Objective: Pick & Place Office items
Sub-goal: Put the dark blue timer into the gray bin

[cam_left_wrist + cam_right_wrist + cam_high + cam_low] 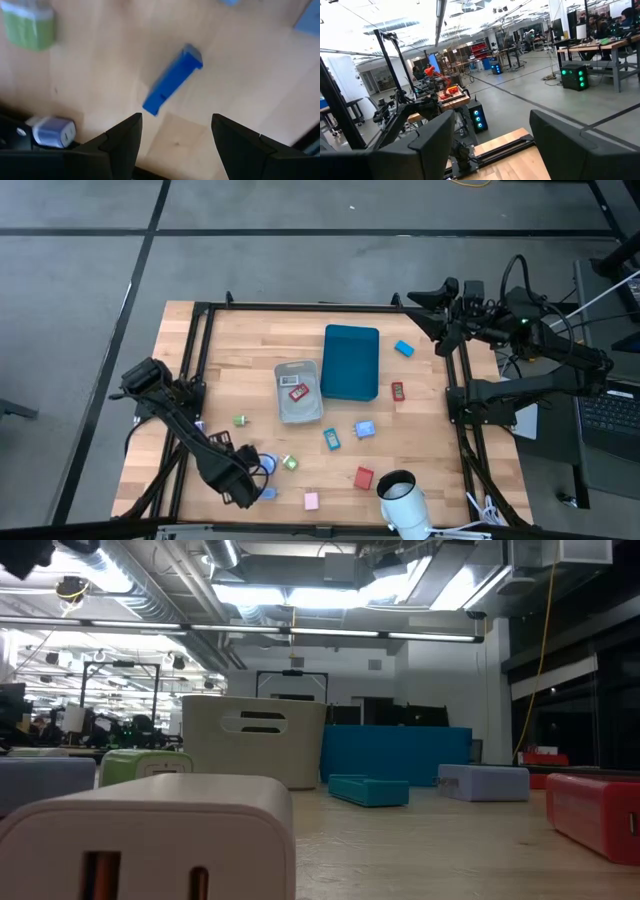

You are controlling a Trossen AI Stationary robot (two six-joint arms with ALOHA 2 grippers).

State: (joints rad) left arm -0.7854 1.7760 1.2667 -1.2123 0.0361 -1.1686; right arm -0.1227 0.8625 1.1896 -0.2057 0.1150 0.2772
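The left gripper (243, 485) hangs low over the near left part of the table (250, 330), with its fingers (125, 137) spread apart and holding nothing; in the left wrist view a dark blue piece (172, 80) lies on the wood right in front of them, a green piece (27, 25) a bit further off. The right gripper (425, 305) waits at the far right corner, raised and also spread apart. I think the task is at an early stage. The grey bin (298, 391) in the middle holds only a red item (296, 392) and maybe one more at its far end. The teal tray (351, 361) just beside it shows nothing inside. Most office items are on the table: a light blue piece (404, 348), a red block (363, 477), a pink piece (311, 500) and others.
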